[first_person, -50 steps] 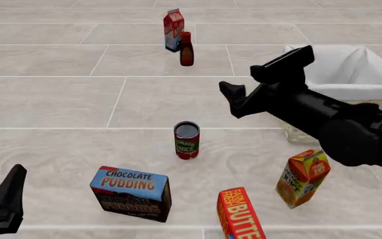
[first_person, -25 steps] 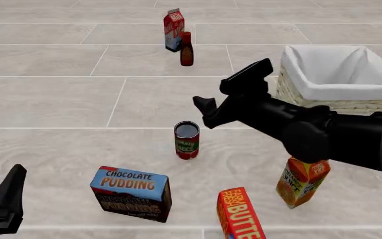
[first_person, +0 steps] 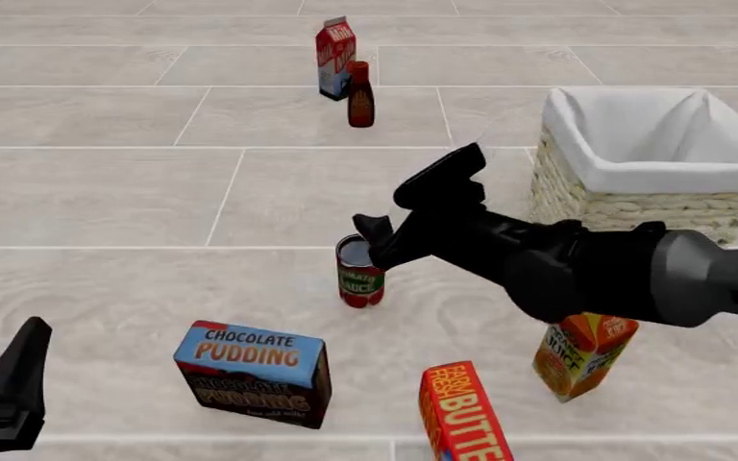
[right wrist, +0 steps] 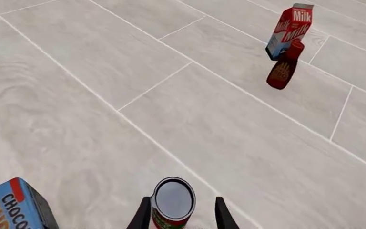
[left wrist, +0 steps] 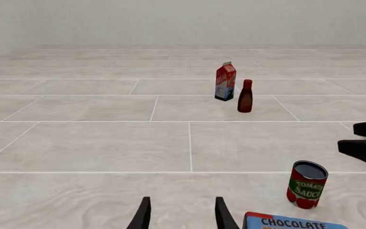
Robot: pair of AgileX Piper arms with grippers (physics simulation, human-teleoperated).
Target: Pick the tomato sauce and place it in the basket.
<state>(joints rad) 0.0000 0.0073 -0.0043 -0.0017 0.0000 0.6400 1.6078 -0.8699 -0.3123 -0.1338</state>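
The tomato sauce (first_person: 360, 280) is a small red can with a green band and a dark top, standing upright mid-floor. It also shows in the left wrist view (left wrist: 307, 184). My right gripper (first_person: 373, 246) is open and still above the can and to its right. In the right wrist view the tomato sauce (right wrist: 173, 201) shows between the two fingers (right wrist: 221, 215), but they do not touch it yet. The basket (first_person: 561, 130), pale wicker with white lining, stands at the right, behind the right arm. My left gripper (first_person: 11, 384) is open and holds nothing, low at the near left.
A milk carton (first_person: 335, 56) and a dark red-brown bottle (first_person: 360, 94) stand at the far middle. A chocolate pudding box (first_person: 254, 370), a butter box (first_person: 463, 415) and an orange juice carton (first_person: 583, 357) lie in the near row, close to the can.
My right arm has swung left and down from beside the basket toward the can, bringing its open fingers near it, still above it and to its right. The left arm and all the objects have stayed still.
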